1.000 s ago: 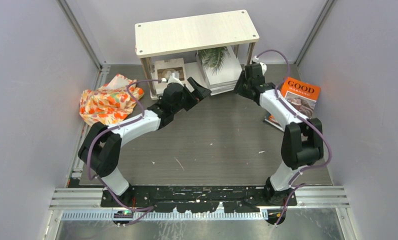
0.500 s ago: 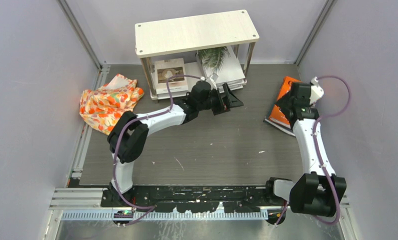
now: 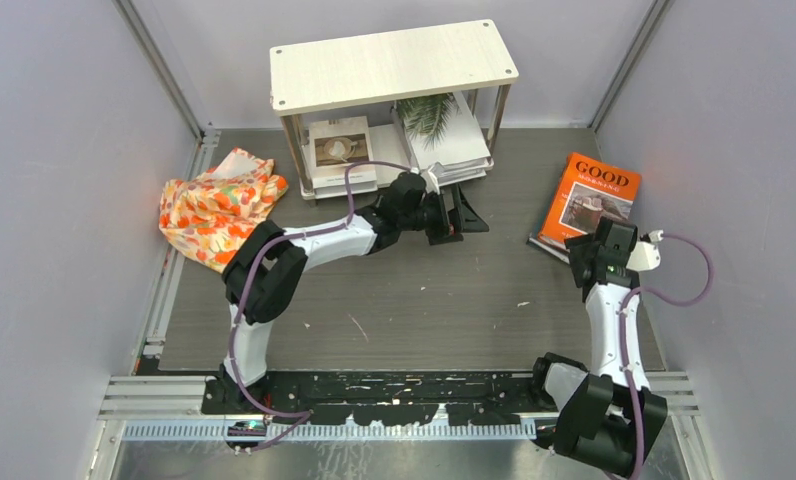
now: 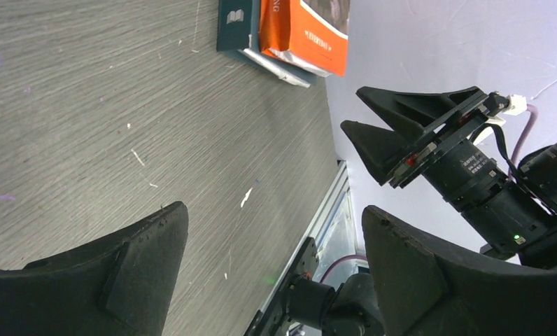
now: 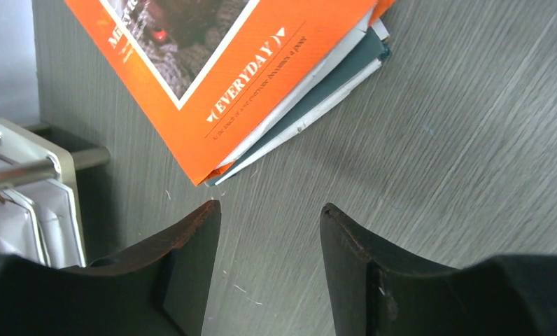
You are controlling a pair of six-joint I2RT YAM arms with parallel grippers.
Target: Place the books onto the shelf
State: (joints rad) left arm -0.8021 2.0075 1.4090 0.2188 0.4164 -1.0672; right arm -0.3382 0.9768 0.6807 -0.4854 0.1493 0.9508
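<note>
The shelf (image 3: 394, 65) stands at the back, with the coffee-cup book (image 3: 339, 150) and the palm-leaf book (image 3: 439, 120) on its lower board. The orange "GOOD" book (image 3: 589, 198) (image 5: 213, 63) lies on the table at the right, on top of a teal book (image 5: 335, 80) (image 4: 235, 24). My right gripper (image 3: 577, 258) (image 5: 269, 210) is open and empty, just short of that pile's near corner. My left gripper (image 3: 471, 212) (image 4: 276, 231) is open and empty in front of the shelf, pointing right toward the pile.
An orange-and-white floral cloth (image 3: 219, 205) lies crumpled at the table's left edge. The grey walls close in on both sides. The shelf's right post (image 5: 34, 157) shows at the left of the right wrist view.
My right arm swung away from the shelf to the orange book and drew back to its near corner, jaws widening. My left arm moved right along the shelf front.
</note>
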